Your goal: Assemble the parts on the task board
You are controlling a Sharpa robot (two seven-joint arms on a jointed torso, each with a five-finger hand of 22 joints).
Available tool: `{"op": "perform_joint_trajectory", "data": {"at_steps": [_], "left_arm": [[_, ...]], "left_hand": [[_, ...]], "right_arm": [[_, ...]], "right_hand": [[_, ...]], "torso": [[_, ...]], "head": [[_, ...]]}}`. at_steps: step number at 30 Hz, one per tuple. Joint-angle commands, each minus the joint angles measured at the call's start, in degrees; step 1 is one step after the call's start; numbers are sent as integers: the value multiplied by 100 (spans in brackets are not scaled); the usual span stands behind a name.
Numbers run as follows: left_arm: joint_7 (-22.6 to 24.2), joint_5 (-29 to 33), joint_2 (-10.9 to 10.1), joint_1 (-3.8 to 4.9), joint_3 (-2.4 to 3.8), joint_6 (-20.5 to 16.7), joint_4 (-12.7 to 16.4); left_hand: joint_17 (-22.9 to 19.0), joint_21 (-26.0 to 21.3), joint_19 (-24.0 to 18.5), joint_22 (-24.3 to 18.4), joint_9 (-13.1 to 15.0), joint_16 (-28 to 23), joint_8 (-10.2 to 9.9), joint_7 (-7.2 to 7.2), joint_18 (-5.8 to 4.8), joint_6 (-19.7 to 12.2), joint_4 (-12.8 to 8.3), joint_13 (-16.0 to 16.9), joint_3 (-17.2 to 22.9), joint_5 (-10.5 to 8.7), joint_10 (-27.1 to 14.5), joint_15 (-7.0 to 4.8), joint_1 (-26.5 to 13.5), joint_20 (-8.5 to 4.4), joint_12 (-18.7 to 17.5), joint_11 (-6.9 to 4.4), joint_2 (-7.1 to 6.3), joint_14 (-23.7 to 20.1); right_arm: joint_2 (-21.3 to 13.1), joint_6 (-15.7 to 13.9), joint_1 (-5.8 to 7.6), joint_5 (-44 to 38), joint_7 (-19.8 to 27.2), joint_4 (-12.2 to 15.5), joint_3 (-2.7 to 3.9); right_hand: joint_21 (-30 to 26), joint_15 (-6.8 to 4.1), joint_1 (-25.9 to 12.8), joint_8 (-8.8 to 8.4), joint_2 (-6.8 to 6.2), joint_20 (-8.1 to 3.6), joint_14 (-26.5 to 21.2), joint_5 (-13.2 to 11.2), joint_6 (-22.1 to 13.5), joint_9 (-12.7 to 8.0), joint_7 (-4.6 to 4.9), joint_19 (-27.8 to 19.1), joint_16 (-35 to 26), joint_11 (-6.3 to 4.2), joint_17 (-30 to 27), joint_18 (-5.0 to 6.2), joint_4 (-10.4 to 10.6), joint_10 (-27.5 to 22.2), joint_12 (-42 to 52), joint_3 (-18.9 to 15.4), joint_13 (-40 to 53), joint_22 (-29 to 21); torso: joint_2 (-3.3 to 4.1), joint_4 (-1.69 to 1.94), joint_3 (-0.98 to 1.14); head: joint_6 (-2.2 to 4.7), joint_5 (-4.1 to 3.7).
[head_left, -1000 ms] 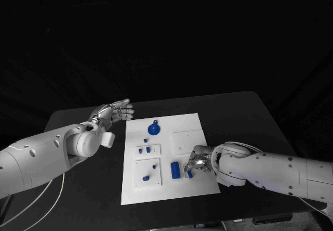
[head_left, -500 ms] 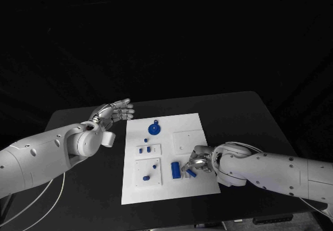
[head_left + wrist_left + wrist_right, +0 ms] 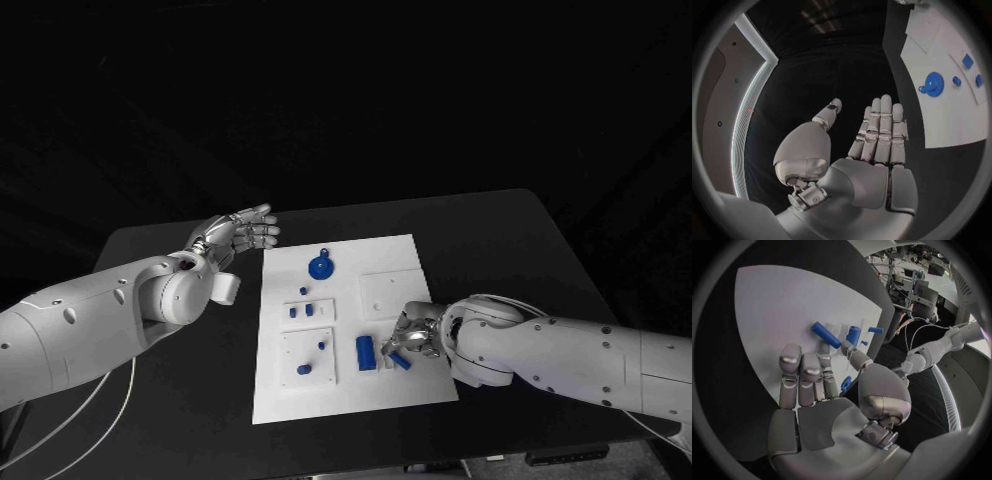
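Looking down from the head view, the white task board (image 3: pixel 346 330) lies mid-counter (image 3: pixel 505 240), and the right hand (image 3: pixel 410 340) hovers low over the board's near right part, beside an upright blue block (image 3: pixel 365 352) and a small blue peg (image 3: pixel 400 361) at its fingertips. Whether it pinches that peg I cannot tell. The left hand (image 3: pixel 241 231) waits off the board's far left corner.

From the left wrist view, that left hand (image 3: pixel 873 150) is flat, fingers straight, holding nothing; the blue gear (image 3: pixel 933 82) sits on the board beyond it.

From the right wrist view, the right hand (image 3: pixel 817 390) has fingers curled over the board toward a blue cylinder (image 3: pixel 826 334), with a small blue part (image 3: pixel 846 384) by its thumb. I'd say the peg wants aligning squarely over its hole before pressing.
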Motion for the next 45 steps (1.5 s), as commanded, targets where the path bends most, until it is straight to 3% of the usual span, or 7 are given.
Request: {"op": "perform_joint_trajectory", "data": {"at_steps": [1,6,11,24,30,38,45], "left_arm": [[30,-2,7,5,4,77,10],[29,-2,7,5,4,74,7],[27,-2,5,5,3,73,10],[23,-3,0,5,3,69,13],[18,-3,-1,5,2,71,15],[12,-9,4,5,2,71,18],[3,-15,4,5,2,73,17]], "left_hand": [[9,-37,-11,6,-9,-23,37,0,74,-49,2,-6,21,-1,-40,13,6,35,-4,9,54,42],[11,-38,-11,7,-10,-25,37,0,74,-50,3,-6,20,-2,-40,13,4,36,-4,9,52,42],[12,-38,-12,8,-10,-26,37,0,74,-51,3,-7,19,-2,-41,13,3,36,-4,9,50,42],[16,-40,-13,10,-12,-30,38,1,74,-54,2,-7,19,-4,-43,14,5,36,-5,10,46,41],[19,-41,-13,11,-12,-32,39,1,74,-54,1,-7,21,-3,-43,13,8,35,-5,9,47,41],[21,-42,-13,13,-12,-33,40,0,75,-53,-3,-7,24,0,-43,13,14,35,-4,9,47,42],[24,-43,-12,15,-13,-35,42,0,75,-54,-5,-8,27,2,-42,13,21,34,-4,9,50,42]], "right_arm": [[-5,68,-9,5,109,-6,-3],[-18,113,-9,56,190,-29,-3],[-39,204,-9,93,242,-46,-3],[-148,405,-9,-148,234,-104,-3],[-183,454,-9,-286,237,-143,-3],[-177,530,-9,-357,292,-143,-4],[-151,594,-13,-365,318,-149,-7]], "right_hand": [[-28,-31,-38,10,-184,-2,-2,-30,7,-13,-4,3,-36,-16,4,275,39,-32,-3,34,6,66],[-52,-12,-230,-34,-578,2,-23,-32,-82,-41,26,-4,-62,13,-1,275,209,-86,-34,-7,5,54],[-79,41,-460,-138,-770,-29,-101,-30,-313,-77,95,-70,-88,74,14,275,310,-212,-58,-220,15,64],[-75,67,-269,-131,-622,-88,-165,-28,-401,-52,120,-141,-82,101,59,275,126,-300,-13,-392,36,92],[-59,63,128,-107,-523,-97,-163,-29,-392,-38,115,-140,-83,97,66,275,-29,-302,6,-323,32,98],[-50,59,872,-75,-486,-91,-161,-29,-366,-27,109,-149,-89,91,72,275,-30,-302,20,-25,14,97],[-38,66,1059,-59,-517,-52,-159,-26,-347,-27,113,-154,-93,96,76,275,-16,-302,28,28,1,101]], "torso": [[0,0,0],[-1,-1,1],[-2,-2,0],[0,-1,2],[0,-1,3],[1,-3,3],[-1,0,1]], "head": [[-2,0],[-3,-1],[1,-5],[0,-8],[-1,-11],[2,-18],[0,-25]]}}
